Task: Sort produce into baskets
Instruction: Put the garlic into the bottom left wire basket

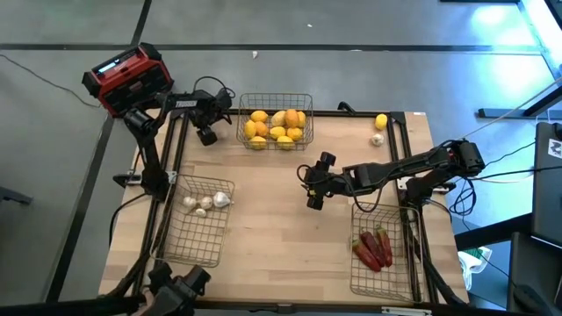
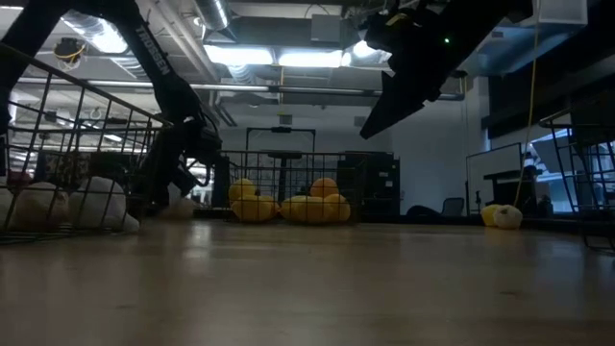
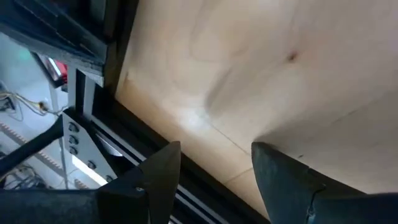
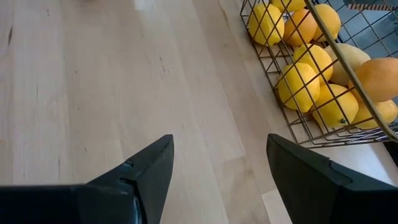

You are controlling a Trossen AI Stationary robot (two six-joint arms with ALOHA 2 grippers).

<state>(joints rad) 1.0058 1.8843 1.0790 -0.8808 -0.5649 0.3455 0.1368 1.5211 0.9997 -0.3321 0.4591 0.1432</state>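
The right end effector [image 1: 313, 186] hangs above the middle of the bench [image 1: 281, 237], its fingers apart and holding nothing, while the left end effector [image 1: 208, 132] waits at the far left edge, fingers apart too. Lemons [image 1: 275, 127] fill the far basket [image 1: 306, 101], garlic [image 1: 204, 203] the left basket [image 1: 195, 250] and chilies [image 1: 373, 247] the right basket [image 1: 369, 283]. One lemon [image 1: 381, 122] and one garlic bulb [image 1: 378, 139] lie loose near the far right corner.

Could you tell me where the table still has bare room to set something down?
The widest bare wood lies between the garlic basket and the chili basket. It is crowded at the far right corner, where a loose lemon and garlic bulb lie, and mid-table under the right gripper.
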